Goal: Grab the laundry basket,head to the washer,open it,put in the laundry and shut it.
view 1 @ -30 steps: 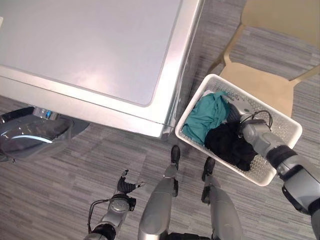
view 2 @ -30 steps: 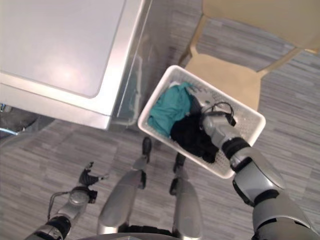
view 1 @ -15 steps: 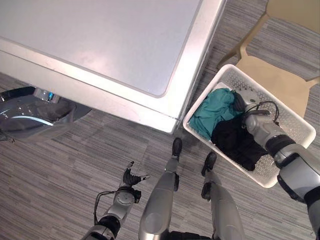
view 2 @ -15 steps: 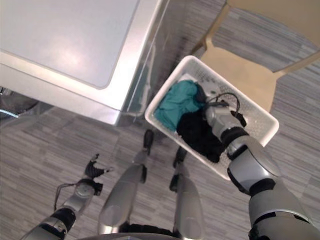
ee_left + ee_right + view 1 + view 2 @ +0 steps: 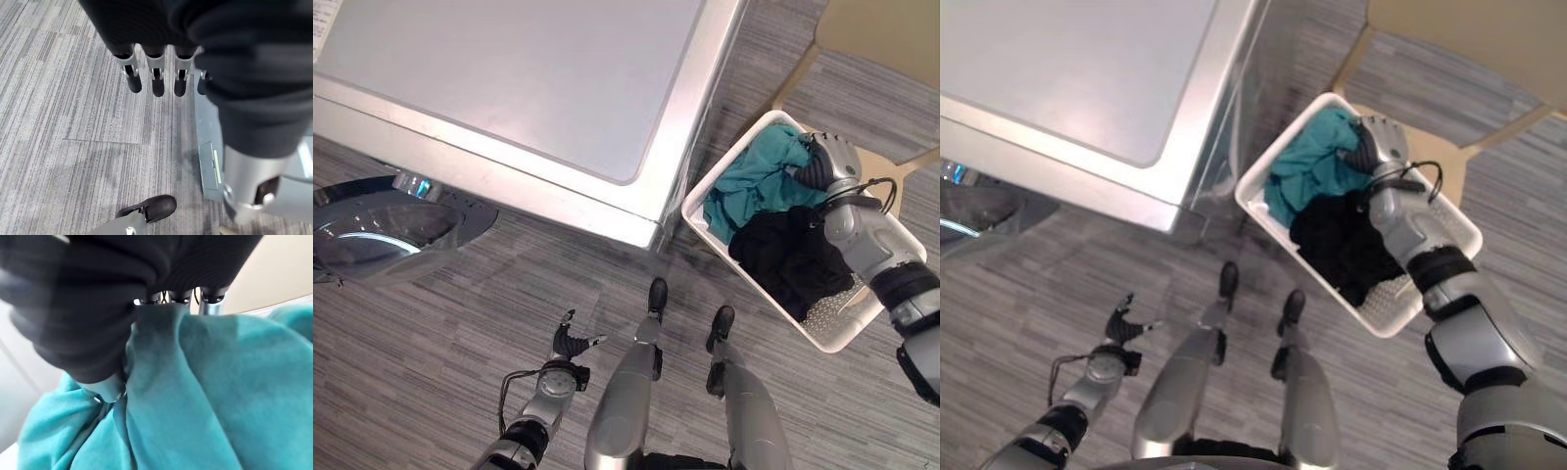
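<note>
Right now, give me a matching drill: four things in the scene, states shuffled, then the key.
Things:
1. washer door
2. teal garment
3. left hand
4. black garment

States:
A. lying loose in the laundry basket, untouched
B. swung open
C. gripped by the right hand
D. empty, fingers relaxed, over the floor

Pairs: 1-B, 2-C, 3-D, 4-A

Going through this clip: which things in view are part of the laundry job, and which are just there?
Job:
washer
its open door
white laundry basket
teal garment, pinched by right robot hand
black garment
left robot hand, idle

Just there:
tan chair
</note>
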